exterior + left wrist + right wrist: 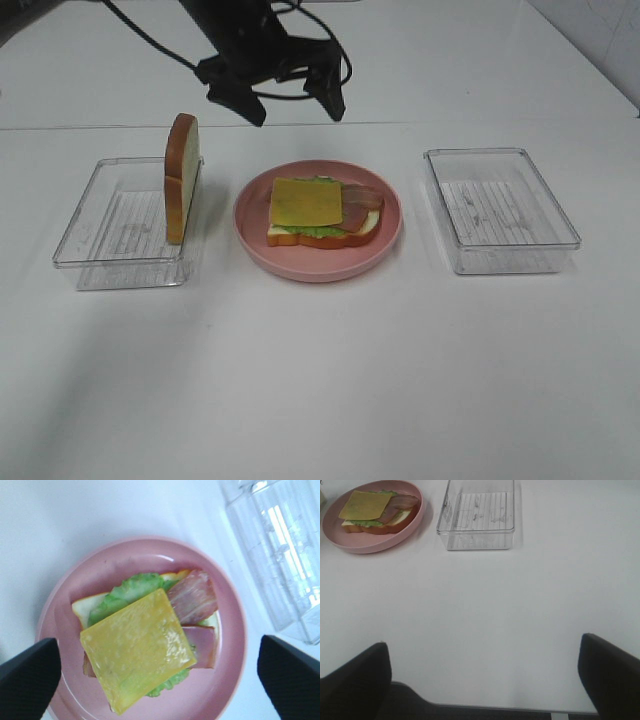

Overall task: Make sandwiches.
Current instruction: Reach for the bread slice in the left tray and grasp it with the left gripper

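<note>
Overhead, the left gripper (297, 103) hangs above the far rim of the plate (392, 225), jaws spread wide and holding nothing. Below it the open sandwich (322, 213) lies on that plate, cheese (137, 649) uppermost. The right gripper (485, 677) hovers high over bare table (520, 610), jaws likewise apart, empty.

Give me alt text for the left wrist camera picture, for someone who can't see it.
An open-faced sandwich on a pink plate, seen from above: yellow cheese slice on top, over bacon strips, lettuce and white bread. Two dark fingers stand wide apart at the picture's lower corners; a clear plastic tray lies beside the plate.
</note>
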Available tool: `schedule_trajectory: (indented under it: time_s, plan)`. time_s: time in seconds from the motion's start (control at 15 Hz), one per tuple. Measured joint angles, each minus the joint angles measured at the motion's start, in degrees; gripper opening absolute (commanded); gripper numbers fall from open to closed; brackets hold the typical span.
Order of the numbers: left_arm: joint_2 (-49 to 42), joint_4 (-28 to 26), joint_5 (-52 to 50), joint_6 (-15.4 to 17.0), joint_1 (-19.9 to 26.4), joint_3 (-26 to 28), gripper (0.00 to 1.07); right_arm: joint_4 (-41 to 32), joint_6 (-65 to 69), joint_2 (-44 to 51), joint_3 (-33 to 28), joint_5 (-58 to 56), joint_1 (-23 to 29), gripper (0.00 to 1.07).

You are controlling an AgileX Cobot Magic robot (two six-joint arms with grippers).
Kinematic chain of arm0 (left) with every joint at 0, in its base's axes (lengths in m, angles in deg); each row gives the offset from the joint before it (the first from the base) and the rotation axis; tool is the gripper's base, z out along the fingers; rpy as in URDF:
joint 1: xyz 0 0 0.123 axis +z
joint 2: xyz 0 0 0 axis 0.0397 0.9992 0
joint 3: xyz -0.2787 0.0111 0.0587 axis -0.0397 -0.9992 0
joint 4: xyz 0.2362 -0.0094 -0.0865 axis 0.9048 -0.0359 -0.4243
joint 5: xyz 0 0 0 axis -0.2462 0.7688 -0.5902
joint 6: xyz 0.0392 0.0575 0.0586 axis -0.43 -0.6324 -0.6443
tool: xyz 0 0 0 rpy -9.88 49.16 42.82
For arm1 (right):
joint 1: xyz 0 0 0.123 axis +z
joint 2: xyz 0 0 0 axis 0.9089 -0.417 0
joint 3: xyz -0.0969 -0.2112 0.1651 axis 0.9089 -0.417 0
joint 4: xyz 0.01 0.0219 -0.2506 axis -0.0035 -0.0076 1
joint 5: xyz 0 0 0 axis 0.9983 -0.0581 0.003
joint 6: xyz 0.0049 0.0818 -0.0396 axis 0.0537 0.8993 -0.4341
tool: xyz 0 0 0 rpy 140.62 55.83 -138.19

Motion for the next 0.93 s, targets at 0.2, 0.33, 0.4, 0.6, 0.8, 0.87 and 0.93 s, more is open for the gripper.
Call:
schedule_trajectory:
  time_s: [0.2,0.33,0.4,0.6,0.8,0.87,0.93]
  plan:
    - [-6.99,4.64,0.06,0.11,-0.52,-0.57,1.02,0.00,0.00,0.00,0.00,0.00,0.00,0.96]
    - [-14.84,14.04,0.11,1.09,-0.46,-7.73,1.00,0.00,0.00,0.00,0.00,0.00,0.00,0.96]
    - [-18.45,17.53,0.11,1.38,-0.46,-11.69,1.00,0.00,0.00,0.00,0.00,0.00,0.00,0.96]
    - [-24.18,21.43,0.29,1.95,1.38,-18.79,1.00,0.00,0.00,0.00,0.00,0.00,0.00,0.96]
    - [-23.43,21.66,0.63,3.84,4.35,-21.77,0.99,0.00,0.00,0.00,0.00,0.00,0.00,0.96]
    - [-21.77,21.31,0.63,3.95,4.35,-21.77,0.98,0.00,0.00,0.00,0.00,0.00,0.00,0.96]
    - [-21.20,21.14,0.63,3.95,4.35,-21.77,0.98,0.00,0.00,0.00,0.00,0.00,0.00,0.96]
